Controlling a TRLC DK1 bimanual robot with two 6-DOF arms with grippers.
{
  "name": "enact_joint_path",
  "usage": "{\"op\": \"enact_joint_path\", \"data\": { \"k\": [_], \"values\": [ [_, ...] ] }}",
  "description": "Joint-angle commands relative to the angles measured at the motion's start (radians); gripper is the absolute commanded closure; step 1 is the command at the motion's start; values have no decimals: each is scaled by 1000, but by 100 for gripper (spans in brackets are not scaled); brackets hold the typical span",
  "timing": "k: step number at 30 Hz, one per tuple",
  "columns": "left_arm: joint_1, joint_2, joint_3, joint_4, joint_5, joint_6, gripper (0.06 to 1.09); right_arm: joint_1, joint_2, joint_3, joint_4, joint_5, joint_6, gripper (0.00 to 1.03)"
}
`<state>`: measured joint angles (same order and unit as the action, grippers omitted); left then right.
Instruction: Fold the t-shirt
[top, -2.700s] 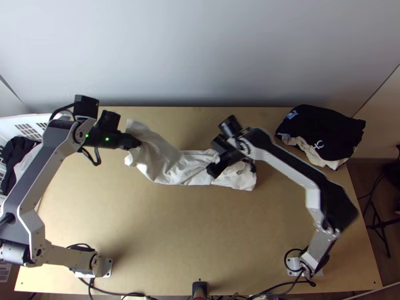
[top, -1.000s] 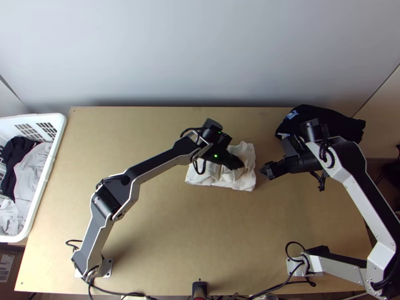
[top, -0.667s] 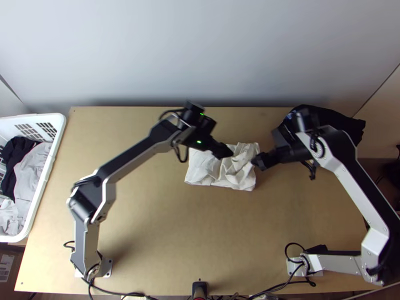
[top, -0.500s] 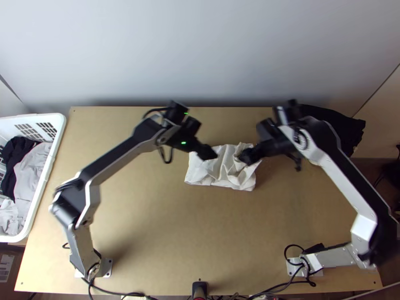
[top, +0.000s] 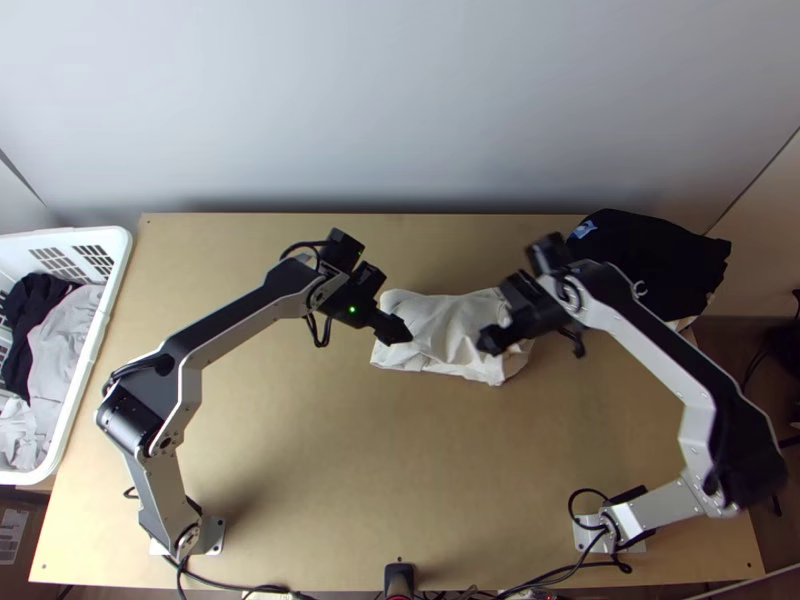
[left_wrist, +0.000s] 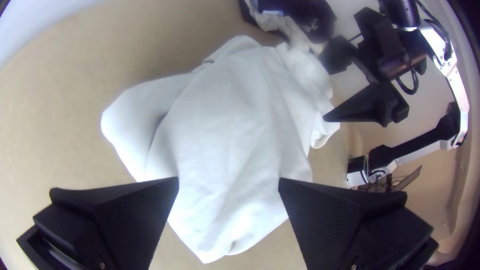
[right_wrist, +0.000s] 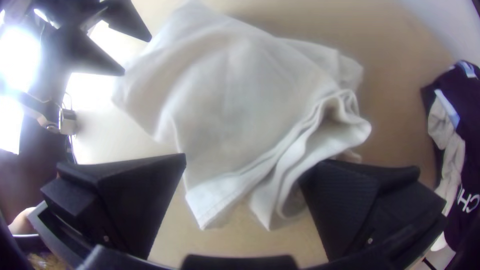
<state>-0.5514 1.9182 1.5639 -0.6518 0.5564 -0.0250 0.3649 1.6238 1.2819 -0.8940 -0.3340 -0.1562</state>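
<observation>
The white t-shirt (top: 445, 322) lies as a small folded, wrinkled bundle right of the table's middle. At its left end is my left gripper (top: 398, 332); my right gripper (top: 492, 342) is over its right part. In the left wrist view the left gripper (left_wrist: 228, 182) stands wide open, the white t-shirt (left_wrist: 230, 120) between and beyond its fingers. The right wrist view has the right gripper (right_wrist: 250, 162) open as well, with layered, loosely rumpled edges of the white t-shirt (right_wrist: 235, 95) between its fingers, one finger against the folds.
A dark folded pile with some light cloth (top: 650, 262) lies at the table's back right corner. Beyond the table's left edge stands a white basket (top: 112, 290) holding dark and light clothes. Bare table (top: 400, 450) stretches in front of the t-shirt.
The left gripper has drawn back leftward from over the t-shirt to its left end. My right gripper has come leftward over the cloth, whose top now lies flatter and its right edge farther out.
</observation>
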Motion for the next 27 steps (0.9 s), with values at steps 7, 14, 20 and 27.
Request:
{"op": "enact_joint_path", "data": {
  "k": [7,14,20,27],
  "values": [
    [-5,142,5,53,-44,7,11,-129,-189,-168,23,-2,-29,4],
    [2,165,-7,52,-62,17,12,-9,-148,20,26,-2,24,4],
    [4,163,-11,43,-66,23,12,62,5,22,55,-3,37,4],
    [48,127,-53,24,-69,48,12,-18,-33,-213,142,-2,17,4]
  ]
}}
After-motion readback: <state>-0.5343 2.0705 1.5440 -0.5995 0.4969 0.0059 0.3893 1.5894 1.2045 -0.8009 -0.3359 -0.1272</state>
